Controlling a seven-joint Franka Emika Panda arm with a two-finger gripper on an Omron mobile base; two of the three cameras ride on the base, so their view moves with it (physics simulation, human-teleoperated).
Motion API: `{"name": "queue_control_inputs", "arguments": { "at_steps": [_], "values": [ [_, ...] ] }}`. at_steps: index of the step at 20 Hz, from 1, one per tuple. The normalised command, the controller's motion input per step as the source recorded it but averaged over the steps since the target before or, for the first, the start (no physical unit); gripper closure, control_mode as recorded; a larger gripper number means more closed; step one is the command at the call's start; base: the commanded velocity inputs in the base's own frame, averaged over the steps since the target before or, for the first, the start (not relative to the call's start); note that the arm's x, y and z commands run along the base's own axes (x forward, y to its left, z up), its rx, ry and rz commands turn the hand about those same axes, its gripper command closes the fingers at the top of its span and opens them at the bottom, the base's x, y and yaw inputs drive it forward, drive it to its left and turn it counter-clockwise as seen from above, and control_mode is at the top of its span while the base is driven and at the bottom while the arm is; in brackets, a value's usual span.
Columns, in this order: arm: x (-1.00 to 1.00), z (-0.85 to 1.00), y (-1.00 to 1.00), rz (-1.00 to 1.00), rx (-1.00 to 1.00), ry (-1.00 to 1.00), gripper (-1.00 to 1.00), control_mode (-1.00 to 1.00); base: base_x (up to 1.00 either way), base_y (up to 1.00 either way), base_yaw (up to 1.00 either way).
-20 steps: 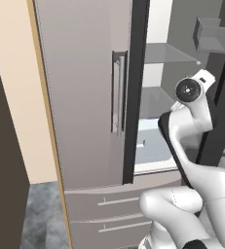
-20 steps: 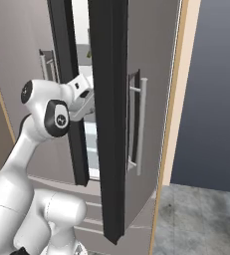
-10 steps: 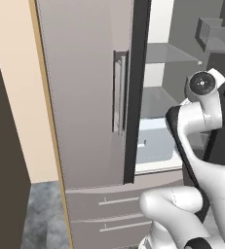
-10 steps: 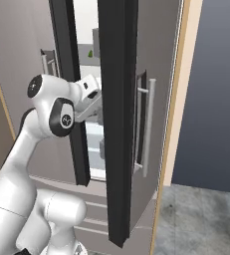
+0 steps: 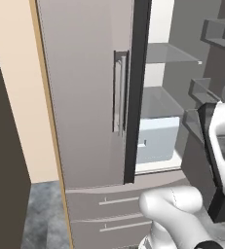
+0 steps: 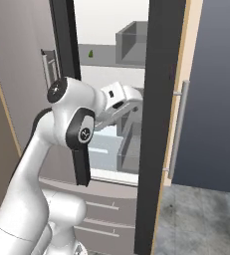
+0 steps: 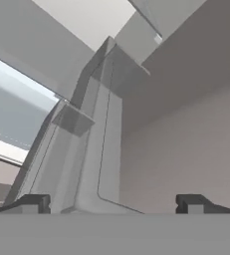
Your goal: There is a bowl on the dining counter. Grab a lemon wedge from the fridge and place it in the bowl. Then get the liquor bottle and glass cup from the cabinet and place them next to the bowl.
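Right fridge door swung wider than second ago; arm pushed deeper into opening, base views unshifted. Tall silver-grey French-door fridge (image 5: pixel 89 97) now half open, left door shut. Two-finger gripper (image 7: pixel 114 203) jaws fully apart, empty, aimed at inner door bins — probably clearing door before reach. Tiny yellow-green lemon wedge (image 6: pixel 91 53) sits on upper fridge shelf, well above hand. Next: raise wrist, approach wedge.

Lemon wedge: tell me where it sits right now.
In the right base view the lemon wedge rests on an upper shelf inside the open fridge, near the left door's dark edge and left of a grey door bin.
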Motion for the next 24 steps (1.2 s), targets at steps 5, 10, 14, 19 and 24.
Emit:
{"name": "queue_control_inputs", "arguments": {
  "at_steps": [5, 10, 14, 19, 24],
  "values": [
    [0.00, 0.11, -0.77, 0.00, 0.05, -0.08, -1.00, -1.00, 0.00, 0.00, 0.00],
    [-0.03, 0.00, -0.09, 0.00, 0.01, -0.03, -1.00, -1.00, 0.00, 0.00, 0.00],
    [-0.40, 0.00, 0.47, 0.02, 0.00, -0.22, -1.00, -1.00, 0.00, 0.00, 0.00],
    [-0.30, 0.00, 0.99, 0.00, 0.00, -0.20, -1.00, -1.00, 0.00, 0.00, 0.00],
    [0.00, 0.00, 1.00, 0.00, 0.10, -0.12, -1.00, -1.00, 0.00, 0.00, 0.00]
  ]
}}
